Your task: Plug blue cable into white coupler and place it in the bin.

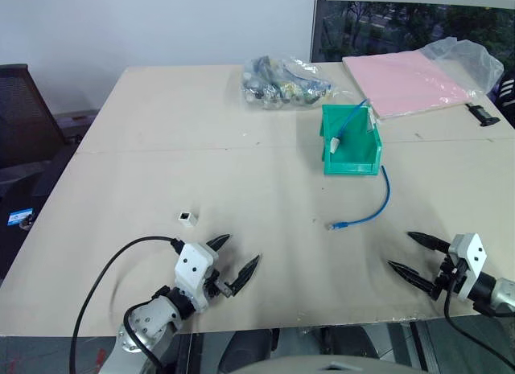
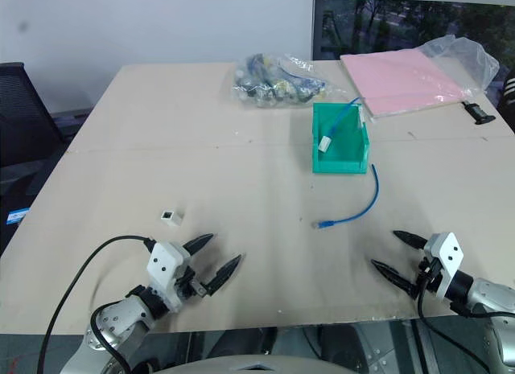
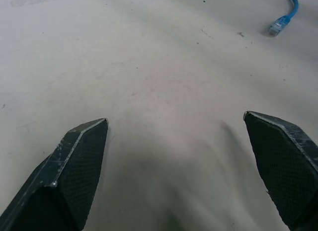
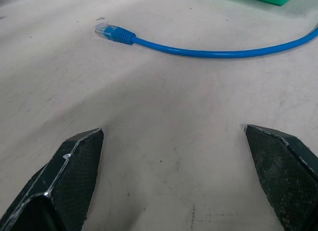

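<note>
A blue cable (image 1: 336,226) lies loose on the table, curving from beside the teal bin (image 1: 364,160) toward me, and its clear plug (image 4: 107,31) points left. A small white coupler (image 1: 187,218) sits alone on the table, just beyond my left gripper (image 1: 241,248). That gripper is open and empty, low over the near table edge. My right gripper (image 1: 400,249) is also open and empty, a short way nearer to me than the cable's plug. Inside the bin rests another blue cable (image 1: 354,115) with a white piece (image 1: 333,145) on its end.
A clear bag of mixed parts (image 1: 286,80) lies behind the bin. Pink sheets in a plastic bag (image 1: 410,80) sit at the back right with a small black object (image 1: 481,114) beside them. A black chair (image 1: 20,108) stands off the table's left side.
</note>
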`<action>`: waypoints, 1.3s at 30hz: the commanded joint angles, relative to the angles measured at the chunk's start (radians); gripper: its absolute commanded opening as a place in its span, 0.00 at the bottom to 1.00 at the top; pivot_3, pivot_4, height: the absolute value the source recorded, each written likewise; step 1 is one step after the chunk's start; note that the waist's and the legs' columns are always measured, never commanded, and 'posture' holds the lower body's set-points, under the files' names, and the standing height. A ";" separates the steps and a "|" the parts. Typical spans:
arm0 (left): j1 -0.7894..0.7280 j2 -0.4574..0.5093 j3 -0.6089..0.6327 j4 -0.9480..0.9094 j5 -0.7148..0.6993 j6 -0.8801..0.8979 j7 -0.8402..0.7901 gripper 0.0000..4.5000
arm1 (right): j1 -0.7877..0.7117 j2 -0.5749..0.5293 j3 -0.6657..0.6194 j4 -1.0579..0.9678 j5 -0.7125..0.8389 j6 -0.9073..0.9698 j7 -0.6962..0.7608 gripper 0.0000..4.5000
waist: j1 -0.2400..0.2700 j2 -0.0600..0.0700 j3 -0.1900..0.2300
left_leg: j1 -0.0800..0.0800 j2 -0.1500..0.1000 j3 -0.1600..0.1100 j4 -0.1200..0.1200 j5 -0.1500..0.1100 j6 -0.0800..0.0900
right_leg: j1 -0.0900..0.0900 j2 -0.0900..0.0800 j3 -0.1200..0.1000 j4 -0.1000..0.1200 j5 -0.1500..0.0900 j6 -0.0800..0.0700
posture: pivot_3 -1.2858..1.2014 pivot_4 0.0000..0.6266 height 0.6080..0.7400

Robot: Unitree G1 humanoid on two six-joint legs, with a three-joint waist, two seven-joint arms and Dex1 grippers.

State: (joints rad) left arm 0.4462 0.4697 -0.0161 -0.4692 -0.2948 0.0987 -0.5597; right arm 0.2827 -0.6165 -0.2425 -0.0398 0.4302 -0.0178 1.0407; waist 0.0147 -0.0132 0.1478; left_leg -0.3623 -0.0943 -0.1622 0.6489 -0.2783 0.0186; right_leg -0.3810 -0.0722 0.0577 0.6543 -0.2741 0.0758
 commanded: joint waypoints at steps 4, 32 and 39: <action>-0.042 0.046 0.027 -0.034 -0.040 0.023 -0.069 1.00 | -0.040 -0.012 0.015 -0.009 -0.006 -0.001 0.010 1.00 | -0.001 0.001 0.001 | 0.000 0.000 0.000 0.000 0.000 0.000 | 0.000 0.000 0.000 0.000 0.000 0.000 | 0.52 0.24 1.00; -0.501 0.422 0.061 -0.048 -0.271 0.382 -0.464 1.00 | -0.621 -0.038 0.460 0.067 -0.212 0.185 0.164 0.04 | -0.006 0.006 0.006 | -0.019 0.000 -0.001 0.000 0.003 -0.006 | -0.022 0.001 -0.001 0.004 0.001 0.000 | 0.52 0.24 1.00; -0.524 0.419 0.081 -0.051 -0.282 0.417 -0.456 1.00 | -0.714 0.074 0.494 0.074 -0.227 0.258 0.102 0.00 | -0.026 0.005 0.006 | -0.019 0.000 -0.001 0.000 0.004 -0.007 | -0.024 0.001 -0.001 0.008 0.001 0.000 | 0.52 0.24 1.00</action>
State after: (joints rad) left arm -0.0690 0.8798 0.0310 -0.5011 -0.5572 0.5129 -1.0166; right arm -0.4043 -0.5543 0.2425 0.0488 0.2089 0.2265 1.1564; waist -0.0114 -0.0078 0.1539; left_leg -0.3813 -0.0942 -0.1637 0.6494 -0.2742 0.0112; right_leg -0.4048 -0.0711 0.0569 0.6622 -0.2733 0.0757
